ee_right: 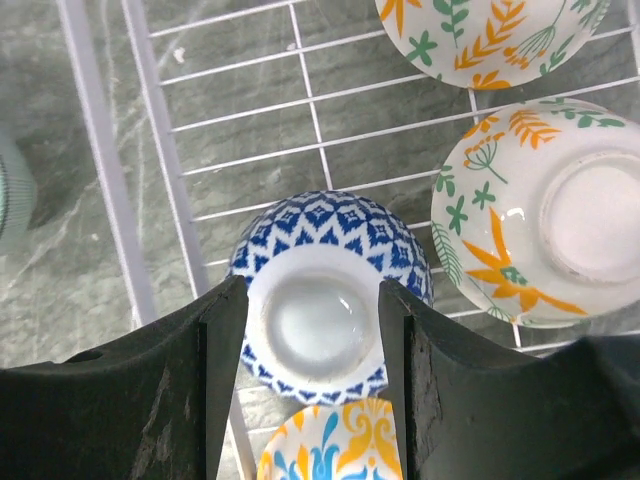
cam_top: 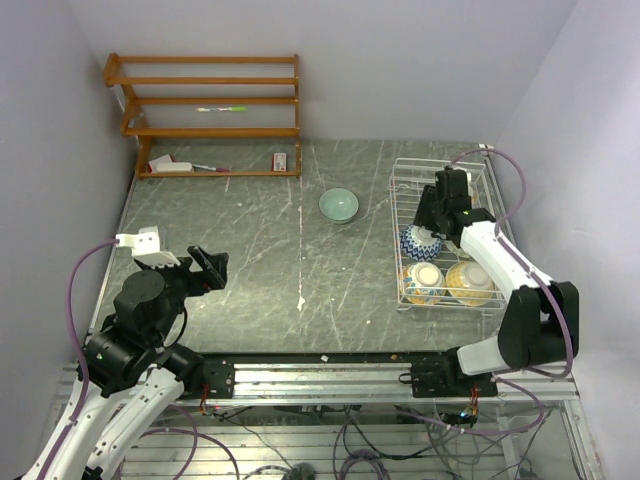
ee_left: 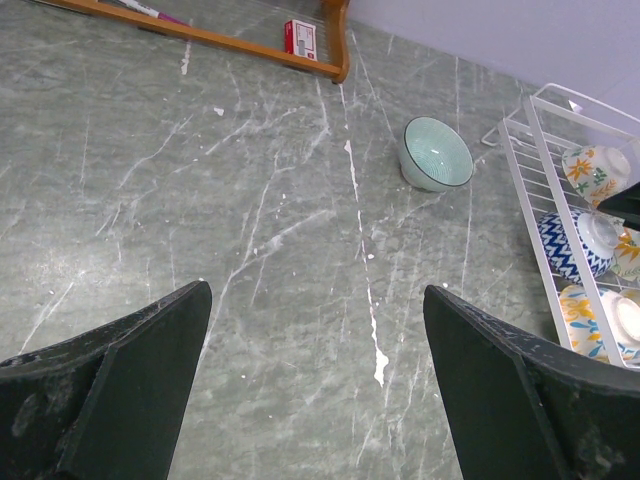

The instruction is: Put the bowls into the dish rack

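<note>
In the dish rack (ee_right: 108, 150), right tool (ee_right: 312, 292) part open over upturned blue bowl (ee_right: 330, 225), left tool (ee_left: 315, 292) wide.

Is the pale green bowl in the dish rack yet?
No, the green bowl sits on the table, left of the dish rack and apart from it.

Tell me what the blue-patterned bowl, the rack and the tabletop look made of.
The blue bowl looks like glazed ceramic: glossy highlights on its white foot. The dish rack is wire, seemingly metal with smooth white coating. The table is grey stone or stone-look laminate, white-veined, matte; cannot tell which.
</note>
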`<state>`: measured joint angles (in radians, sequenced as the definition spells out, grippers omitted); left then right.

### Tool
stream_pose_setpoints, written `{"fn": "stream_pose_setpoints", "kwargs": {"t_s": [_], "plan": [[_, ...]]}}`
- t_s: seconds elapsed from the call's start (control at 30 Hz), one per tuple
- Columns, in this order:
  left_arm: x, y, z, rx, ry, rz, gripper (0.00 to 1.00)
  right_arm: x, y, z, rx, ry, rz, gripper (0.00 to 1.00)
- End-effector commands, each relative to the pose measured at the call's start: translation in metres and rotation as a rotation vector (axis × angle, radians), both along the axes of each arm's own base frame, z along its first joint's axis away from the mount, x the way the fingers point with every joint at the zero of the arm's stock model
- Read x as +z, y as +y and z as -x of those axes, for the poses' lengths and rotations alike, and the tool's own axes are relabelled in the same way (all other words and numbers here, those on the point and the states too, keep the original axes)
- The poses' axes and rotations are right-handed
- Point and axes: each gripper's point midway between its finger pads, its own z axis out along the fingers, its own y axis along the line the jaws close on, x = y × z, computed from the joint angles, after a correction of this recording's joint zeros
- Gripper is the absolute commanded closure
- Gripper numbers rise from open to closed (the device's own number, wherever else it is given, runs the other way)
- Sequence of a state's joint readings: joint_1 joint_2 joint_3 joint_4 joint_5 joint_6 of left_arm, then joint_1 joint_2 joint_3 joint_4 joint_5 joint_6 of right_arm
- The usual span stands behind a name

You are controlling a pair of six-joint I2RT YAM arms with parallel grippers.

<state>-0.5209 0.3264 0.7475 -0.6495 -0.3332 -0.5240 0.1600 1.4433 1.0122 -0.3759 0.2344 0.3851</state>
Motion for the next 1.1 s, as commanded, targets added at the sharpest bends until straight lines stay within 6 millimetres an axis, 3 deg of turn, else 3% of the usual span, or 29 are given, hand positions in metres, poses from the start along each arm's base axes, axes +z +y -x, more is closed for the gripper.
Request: {"fn": "stream_pose_setpoints", "kwargs": {"t_s": [0.0, 0.13, 0.23, 0.3, 0.4, 0.53, 0.73, 0.8, 0.83, 1.07], "plan": [[0.014, -0.002, 0.003, -0.021, -0.039, 0.020, 0.02, 0.040, 0.009, 0.003, 0.028, -0.092, -0.003, 0.45], [0.013, -0.003, 0.002, -0.021, -0.033, 0.017, 0.02, 0.082, 0.055, -0.003, 0.197, -0.214, -0.049, 0.45], [0.013, -0.002, 0.002, -0.018, -0.033, 0.018, 0.02, 0.097, 0.106, -0.007, 0.352, -0.260, -0.049, 0.45], [0.014, -0.002, 0.003, -0.016, -0.034, 0.019, 0.02, 0.094, 0.141, -0.010, 0.445, -0.256, -0.048, 0.45], [0.013, -0.001, 0.003, -0.011, -0.034, 0.019, 0.02, 0.074, 0.193, -0.020, 0.572, -0.207, -0.003, 0.45], [0.014, 0.000, 0.003, -0.007, -0.035, 0.022, 0.02, 0.049, 0.236, -0.041, 0.653, -0.161, 0.116, 0.45], [0.015, 0.001, 0.005, -0.002, -0.041, 0.027, 0.02, 0.014, 0.267, -0.073, 0.697, -0.129, 0.151, 0.46], [0.015, 0.001, 0.004, -0.002, -0.041, 0.027, 0.02, 0.010, 0.272, -0.078, 0.698, -0.128, 0.151, 0.46], [0.014, 0.001, 0.004, -0.002, -0.040, 0.025, 0.02, -0.003, 0.273, -0.081, 0.699, -0.108, 0.159, 0.46], [0.015, 0.001, 0.004, -0.003, -0.040, 0.025, 0.02, -0.046, 0.281, -0.088, 0.715, -0.041, 0.172, 0.53]]}}
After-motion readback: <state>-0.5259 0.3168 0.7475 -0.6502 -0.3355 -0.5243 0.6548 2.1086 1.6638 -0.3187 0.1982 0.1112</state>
